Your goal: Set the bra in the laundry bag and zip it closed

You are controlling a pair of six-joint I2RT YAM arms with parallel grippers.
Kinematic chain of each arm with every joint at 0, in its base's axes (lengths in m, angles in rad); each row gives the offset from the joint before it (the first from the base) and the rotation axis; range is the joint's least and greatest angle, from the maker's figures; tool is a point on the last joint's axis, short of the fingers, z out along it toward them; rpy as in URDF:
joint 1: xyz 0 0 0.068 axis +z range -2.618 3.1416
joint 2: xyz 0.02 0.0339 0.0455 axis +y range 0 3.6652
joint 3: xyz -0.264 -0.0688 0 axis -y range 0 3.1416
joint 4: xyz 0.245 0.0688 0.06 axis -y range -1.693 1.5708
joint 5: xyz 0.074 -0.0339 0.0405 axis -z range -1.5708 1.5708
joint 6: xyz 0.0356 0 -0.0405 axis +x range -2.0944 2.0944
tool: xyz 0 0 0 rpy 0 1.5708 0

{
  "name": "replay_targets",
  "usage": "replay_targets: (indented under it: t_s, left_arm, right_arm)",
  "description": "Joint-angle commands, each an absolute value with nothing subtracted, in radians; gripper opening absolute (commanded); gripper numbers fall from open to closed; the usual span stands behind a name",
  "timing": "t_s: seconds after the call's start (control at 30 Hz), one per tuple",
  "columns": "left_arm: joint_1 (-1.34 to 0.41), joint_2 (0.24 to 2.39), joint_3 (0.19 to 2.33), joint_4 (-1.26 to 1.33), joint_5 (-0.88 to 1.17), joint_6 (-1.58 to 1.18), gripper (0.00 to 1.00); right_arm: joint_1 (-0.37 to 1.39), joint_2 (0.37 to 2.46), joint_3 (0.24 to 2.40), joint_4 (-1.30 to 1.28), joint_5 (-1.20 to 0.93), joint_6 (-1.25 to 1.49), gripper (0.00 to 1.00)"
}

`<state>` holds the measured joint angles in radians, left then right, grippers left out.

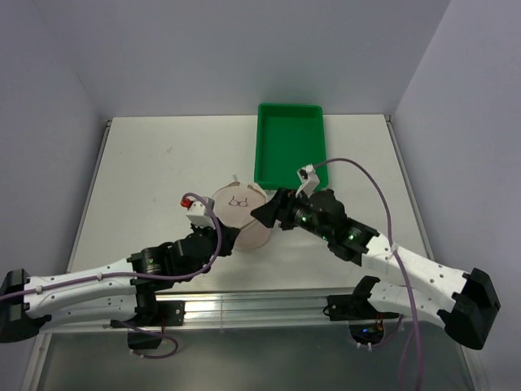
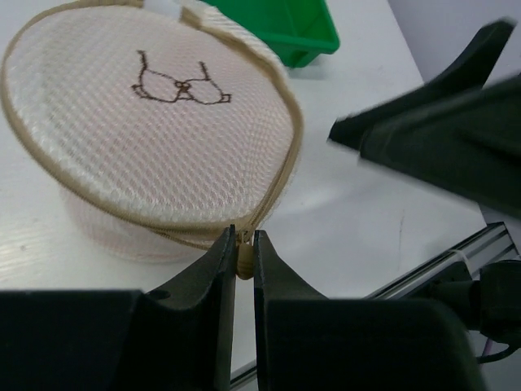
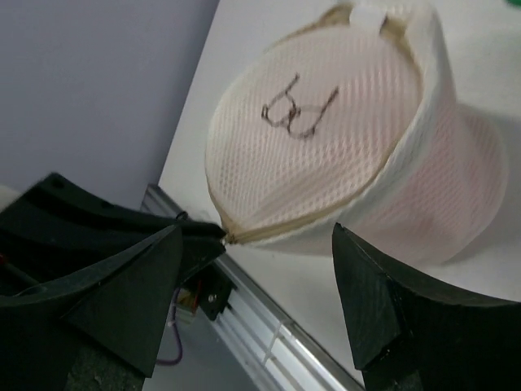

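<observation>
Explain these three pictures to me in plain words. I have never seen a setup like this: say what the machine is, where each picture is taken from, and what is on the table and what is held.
These are two robot arms bolted at the near edge of a white table. One picture looks down from above; the other two come from cameras on each wrist, so their own black fingers show.

On the table sit a round cream mesh laundry bag, with something pinkish showing through, and an empty green tray.

The left gripper is pinched shut on the tan zipper end at the bag's edge. The right gripper stands open beside the bag, holding nothing.
</observation>
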<state>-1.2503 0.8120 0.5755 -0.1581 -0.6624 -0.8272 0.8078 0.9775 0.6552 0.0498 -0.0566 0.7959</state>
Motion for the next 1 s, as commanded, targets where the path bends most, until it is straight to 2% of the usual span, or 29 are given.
replay_targets:
  t_s: [0.0,0.27,0.37,0.47,0.5,0.6,0.7,0.77,0.97]
  left_arm:
    - [-1.278,0.882,0.627,0.036,-0.696,-0.776,0.0]
    - [-1.295,0.943,0.615,0.112,-0.666,-0.795,0.0]
    - [-1.299,0.943,0.609,0.107,-0.66,-0.793,0.0]
    - [-1.301,0.933,0.604,0.077,-0.666,-0.79,0.0]
    - [-1.301,0.921,0.6,0.066,-0.675,-0.788,0.0]
    - [-1.301,0.876,0.583,0.006,-0.687,-0.781,0.0]
    - [-1.301,0.822,0.565,-0.078,-0.681,-0.769,0.0]
    - [-1.301,0.799,0.56,-0.135,-0.692,-0.788,0.0]
    - [-1.301,0.669,0.551,-0.304,-0.744,-0.839,0.0]
  right_arm:
    - [0.879,0.934,0.572,0.075,0.084,0.908,0.81]
    - [0.907,0.982,0.566,0.156,0.153,0.962,0.65]
    - [0.907,1.018,0.574,0.201,0.144,0.968,0.54]
    - [0.907,1.045,0.583,0.213,0.14,0.971,0.3]
    - [0.905,1.046,0.584,0.212,0.152,0.968,0.16]
    - [0.875,1.042,0.595,0.178,0.143,0.934,0.0]
    - [0.769,1.034,0.589,0.19,0.06,0.887,0.0]
    - [0.663,1.058,0.607,0.206,-0.076,0.852,0.0]
    - [0.542,1.201,0.742,0.158,-0.198,0.736,0.0]
